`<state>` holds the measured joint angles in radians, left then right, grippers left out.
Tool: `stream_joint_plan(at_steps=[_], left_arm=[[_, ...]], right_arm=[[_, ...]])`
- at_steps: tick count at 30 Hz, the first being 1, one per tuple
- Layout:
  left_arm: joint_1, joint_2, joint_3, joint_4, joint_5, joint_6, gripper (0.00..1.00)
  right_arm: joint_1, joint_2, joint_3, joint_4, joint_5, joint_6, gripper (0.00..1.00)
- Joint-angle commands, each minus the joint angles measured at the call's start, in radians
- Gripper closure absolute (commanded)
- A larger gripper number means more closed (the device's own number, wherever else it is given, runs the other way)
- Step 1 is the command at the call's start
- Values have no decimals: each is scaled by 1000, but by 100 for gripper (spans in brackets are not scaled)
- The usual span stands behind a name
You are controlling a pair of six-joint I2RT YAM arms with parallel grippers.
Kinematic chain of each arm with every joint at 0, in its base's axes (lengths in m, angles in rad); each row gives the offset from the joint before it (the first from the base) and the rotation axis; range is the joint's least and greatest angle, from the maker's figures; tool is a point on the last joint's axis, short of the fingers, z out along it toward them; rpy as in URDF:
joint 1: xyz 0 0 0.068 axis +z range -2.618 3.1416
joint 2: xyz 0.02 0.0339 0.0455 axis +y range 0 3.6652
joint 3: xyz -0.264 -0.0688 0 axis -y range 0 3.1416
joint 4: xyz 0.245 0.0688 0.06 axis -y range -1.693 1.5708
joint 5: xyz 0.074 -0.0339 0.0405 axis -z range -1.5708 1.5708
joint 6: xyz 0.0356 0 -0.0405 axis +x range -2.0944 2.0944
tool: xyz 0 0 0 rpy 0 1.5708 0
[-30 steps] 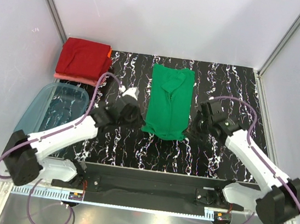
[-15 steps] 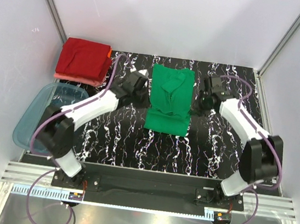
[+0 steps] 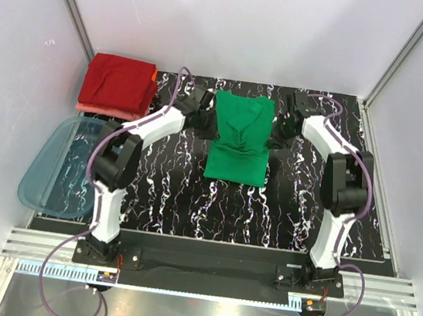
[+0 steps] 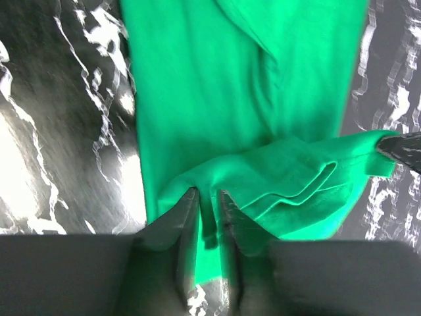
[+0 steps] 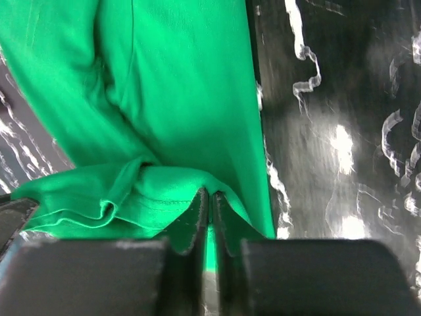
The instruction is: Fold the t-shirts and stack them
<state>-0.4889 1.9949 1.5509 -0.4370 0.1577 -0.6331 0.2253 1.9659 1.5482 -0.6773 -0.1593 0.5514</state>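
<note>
Sitting in the far left corner of the table (image 3: 167, 199), the dark red t-shirts (image 3: 118, 82) lie folded in a stack, with the edge of a salmon-pink t-shirt (image 3: 101, 109) showing underneath. Just in front of them stands the blue tub (image 3: 45, 175), well apart from the arms' work.

The left gripper (image 3: 201, 115) reaches to the left edge of the green t-shirt (image 3: 238, 146), which lies lengthwise in the middle of the far half of the table. In the left wrist view its fingers (image 4: 184, 217) stand only a narrow gap apart, and a raised fold of the green cloth (image 4: 217, 85) runs up between them, pinched at the shirt's edge.

From that pinch a doubled, rumpled band of cloth stretches across the flat shirt to the other side. There the right gripper (image 3: 284, 130) meets the shirt's right edge. In the right wrist view its fingers (image 5: 196, 220) are pressed almost together, a thin ridge of green cloth (image 5: 177, 85) clamped between them and tenting up from the layer below. Both grippers sit at about the same height along the shirt, facing each other across it.
</note>
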Motion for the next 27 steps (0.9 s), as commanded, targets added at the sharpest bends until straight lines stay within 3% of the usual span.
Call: stream_joint_plan(at_steps=[1,3,4,6,8,13,17,22,27], left_arm=[[29,63,124,-35,36,18,68],[56,112,213,-110,43,19,55],[71,120,233,-130,57,32,36],[78,92,261,-195,85,65,22],[76,27,223,-216,42,110,18],[76,-295,-84,-198,-73,130,15],[76,-467,-375,-41,-40,87,15],[41,-528,-596,165,115,15,17],[10,-504,-716,331,155,-65,18]], right_arm=[[-36,82,137,12,-54,-51,61],[-55,114,200,5,-69,-64,33],[-67,114,216,-25,-47,-73,24],[-67,59,216,-39,-33,-82,23],[-61,-40,143,-25,-45,-77,22],[38,-191,-43,7,-34,-70,22],[111,-213,-112,13,-60,-61,22],[106,-369,-357,68,-3,-33,25],[89,-433,-565,175,-81,-7,29]])
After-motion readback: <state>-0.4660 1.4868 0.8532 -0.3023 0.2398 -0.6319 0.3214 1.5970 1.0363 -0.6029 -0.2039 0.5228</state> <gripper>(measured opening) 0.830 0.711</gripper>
